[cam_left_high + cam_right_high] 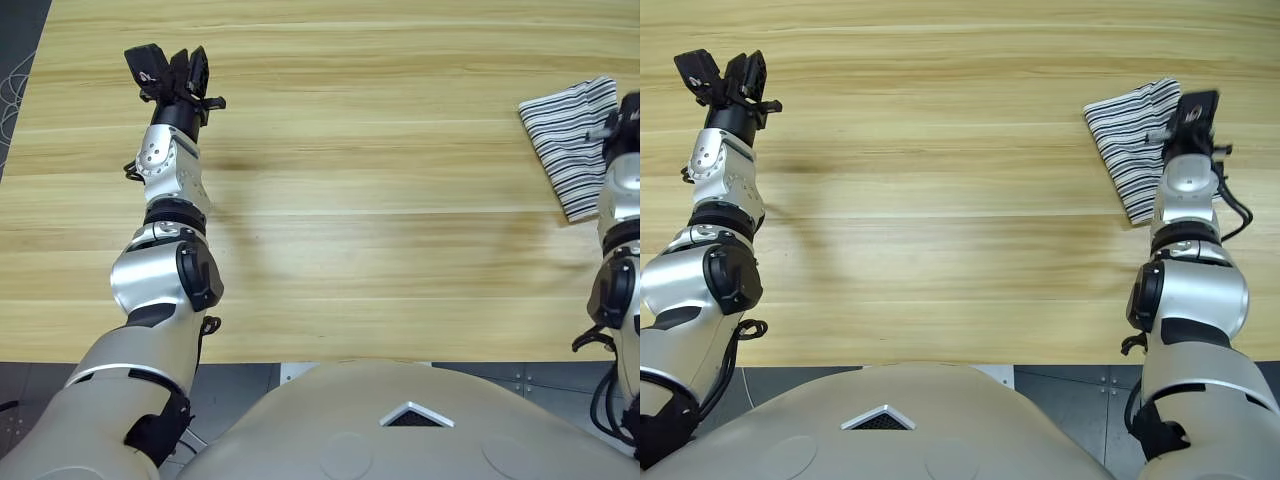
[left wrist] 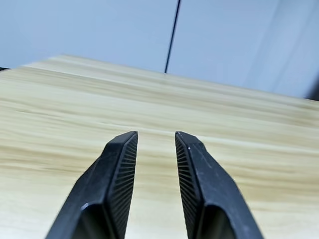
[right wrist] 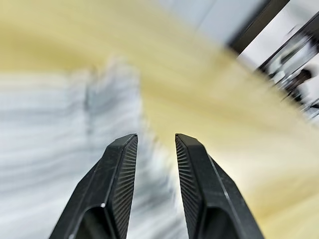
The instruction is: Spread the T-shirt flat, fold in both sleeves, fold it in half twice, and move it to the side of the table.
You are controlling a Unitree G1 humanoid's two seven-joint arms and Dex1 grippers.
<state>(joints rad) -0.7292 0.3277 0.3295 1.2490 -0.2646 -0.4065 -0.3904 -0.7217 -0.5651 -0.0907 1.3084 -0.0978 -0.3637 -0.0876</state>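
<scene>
Beyond the table's left edge, a strip of dark floor point(image 1: 18, 40) with pale curved lines. Just beside it, above the left rear part of the wooden table point(image 1: 380, 200), the left gripper point(image 1: 167, 62), well clear of the wood, with the forearm stretched forward from a bent elbow and the tips pointing away from the body. Fingers point(image 2: 122, 164) spread apart, ribbed pads facing each other, only wood grain seen through the gap, gripping nothing. Ahead of this gripper, the far edge of the table, and behind it a pale wall point(image 2: 99, 30) with one dark vertical seam. Then a wide middle stretch of bare planks, from the far side down to the near edge by the body, with plenty of free room for both arms. Farther right, the T-shirt point(image 1: 1130, 125), black and white striped, already folded into a compact flat packet, lying slanted on the right part of the table, well apart from the left gripper. At its right border, the right gripper point(image 1: 1196, 108), forearm raised almost straight forward above a bent elbow, covering a part of the cloth. Fingers point(image 3: 119, 169) likewise apart, with blurred striped cloth visible through the gap and under the tips; touching the cloth or only hovering above it, not possible to tell.
</scene>
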